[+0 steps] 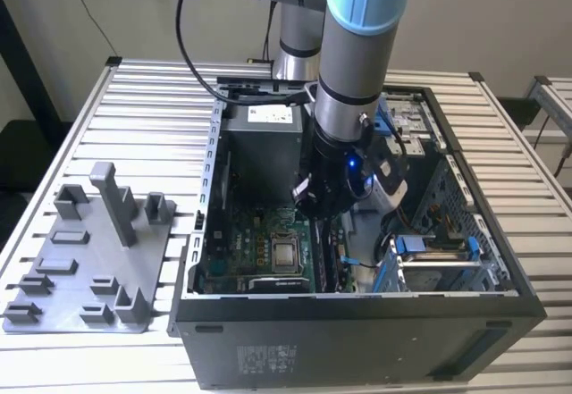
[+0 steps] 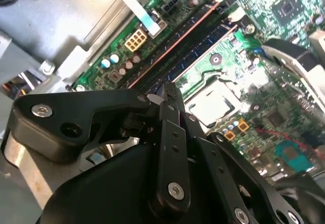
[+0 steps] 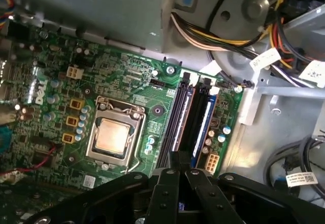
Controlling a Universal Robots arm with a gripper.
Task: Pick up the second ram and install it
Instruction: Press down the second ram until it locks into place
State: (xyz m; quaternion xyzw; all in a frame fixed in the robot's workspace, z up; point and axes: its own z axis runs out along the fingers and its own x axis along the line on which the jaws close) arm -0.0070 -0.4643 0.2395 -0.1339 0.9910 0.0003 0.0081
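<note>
My gripper (image 1: 315, 208) is down inside the open computer case (image 1: 500, 273), over the green motherboard (image 1: 259, 247). In both wrist views its black fingers are closed together, and the gripper's tips (image 2: 170, 88) (image 3: 179, 157) hang just above the long memory slots (image 3: 182, 115). A slim dark blue stick, the second ram (image 3: 206, 120) (image 2: 203, 49) as far as I can tell, stands edge-up in a slot beside the black ones. It lies right below the tips. I cannot tell whether they touch it. Nothing shows between the fingers.
The processor socket (image 3: 112, 137) sits beside the slots. Cable bundles (image 3: 223, 36) and a blue-handled drive cage (image 1: 438, 251) crowd the case on the exterior view's right. A grey plastic holder tray (image 1: 85, 278) rests on the slatted table at the exterior view's left.
</note>
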